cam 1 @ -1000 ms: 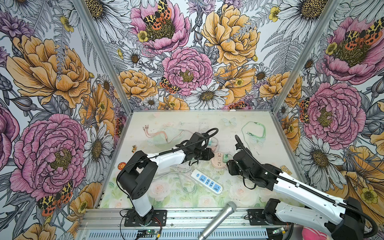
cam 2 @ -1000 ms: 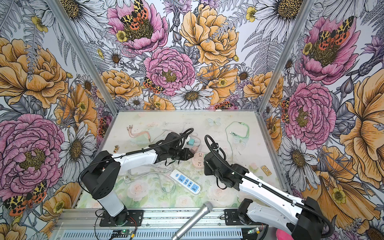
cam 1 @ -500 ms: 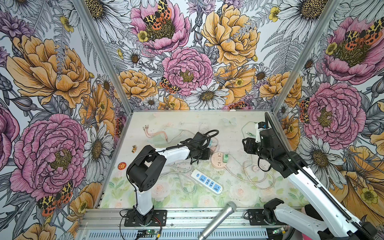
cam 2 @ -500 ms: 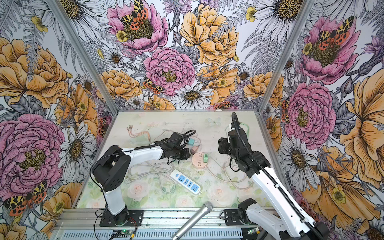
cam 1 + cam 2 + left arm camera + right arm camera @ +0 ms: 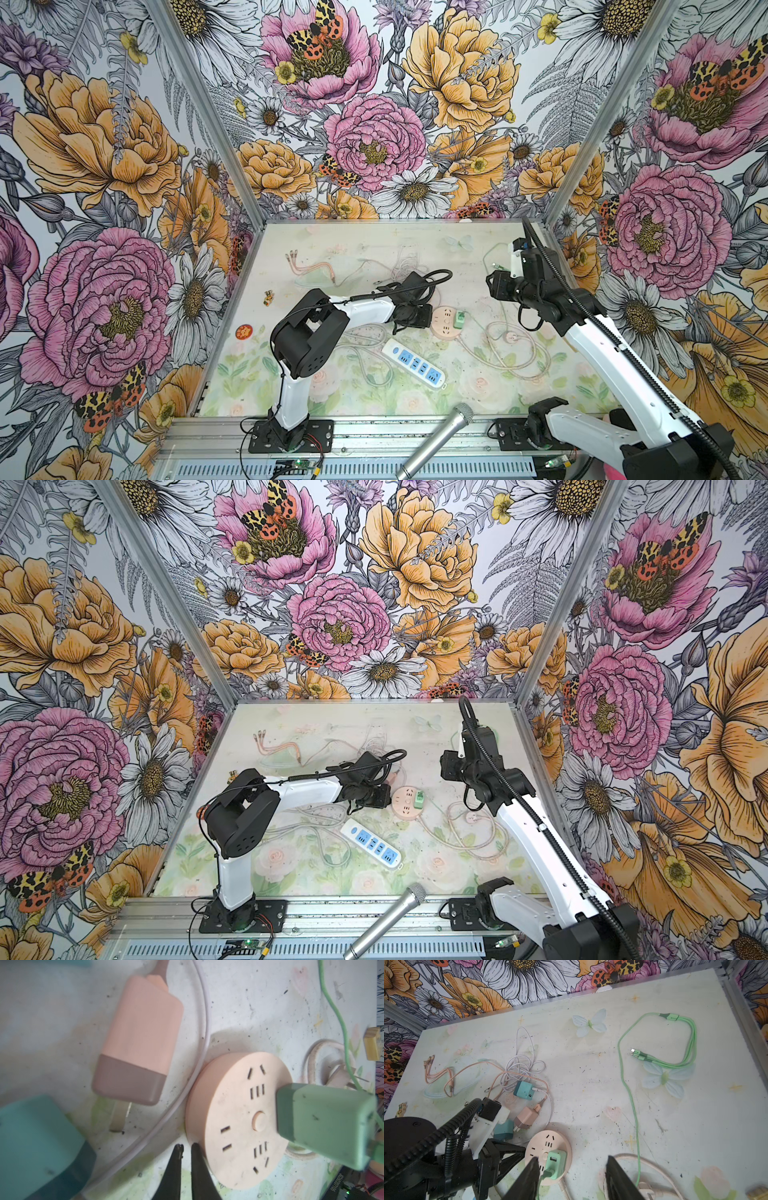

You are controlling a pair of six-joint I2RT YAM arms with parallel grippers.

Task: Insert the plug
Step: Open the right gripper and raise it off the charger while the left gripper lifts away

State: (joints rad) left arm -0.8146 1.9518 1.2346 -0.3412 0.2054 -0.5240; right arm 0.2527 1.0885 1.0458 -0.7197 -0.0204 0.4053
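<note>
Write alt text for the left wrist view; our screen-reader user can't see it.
A green charger sits plugged into a round pink socket hub. The left gripper, shut and empty, is at the hub's rim; a pink charger lies loose nearby.

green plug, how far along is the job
Done: the green plug sits seated in the round pink socket. In hand: nothing; left gripper shut beside the socket's rim, right gripper open and empty. Left: probably just pulling the arms clear.

Left tool [image 5: 186, 1148] low above the desk [image 5: 478, 249], centrally, jaws nearly together; right tool [image 5: 572, 1159] raised near the right edge, jaws apart.
</note>
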